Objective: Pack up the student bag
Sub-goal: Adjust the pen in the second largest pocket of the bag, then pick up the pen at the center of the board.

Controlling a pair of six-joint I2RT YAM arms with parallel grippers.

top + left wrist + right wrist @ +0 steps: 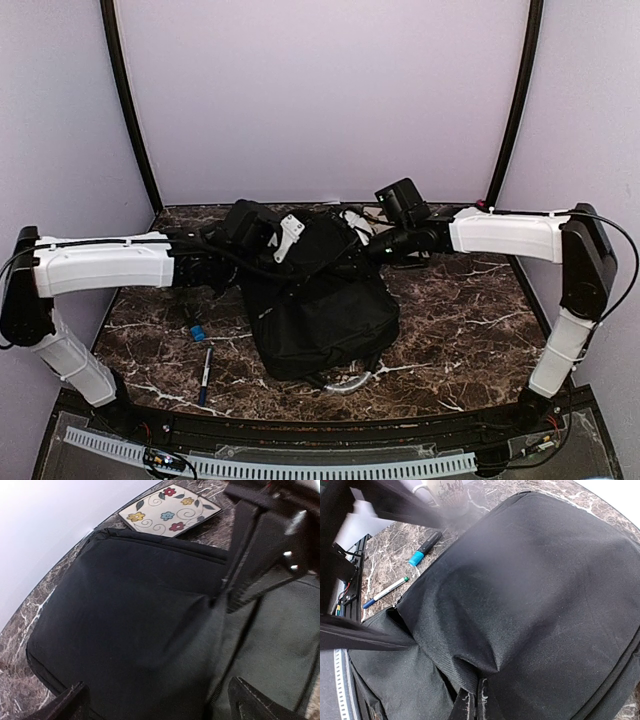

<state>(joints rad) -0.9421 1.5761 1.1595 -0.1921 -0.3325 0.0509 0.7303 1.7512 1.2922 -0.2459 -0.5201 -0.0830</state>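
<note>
The student bag [320, 310] lies flat at the middle of the surface [460, 330], its top end toward the far edge and under both wrists. It is black woven cloth and looks soft all over. It sags, creases and tents wherever it is lifted, so I judge it will not hold a shape or keep an opening wide unaided.

The right fingers [464, 705] are closed on a pinch of the bag's top panel, and the cloth rises to them in a ridge. The left fingers [67, 705] stand wide apart just above the panel, holding nothing.

A pinch of loose cloth will likely slide or lift only one layer. The firmer places to take hold are probably the piped seam along the edge, a strap or a zipper tab. I cannot pick out a zipper pull in these views. The bag looks light and mostly unfilled, so it may drag across the polished stone instead of opening. One arm pinning or lifting it while the other works should help.

A pen [205, 375] and a blue-capped marker [196, 331] lie near the bag's left side, toward the near-left corner. A flower-patterned flat item [167, 510] lies beside the bag's far end.
</note>
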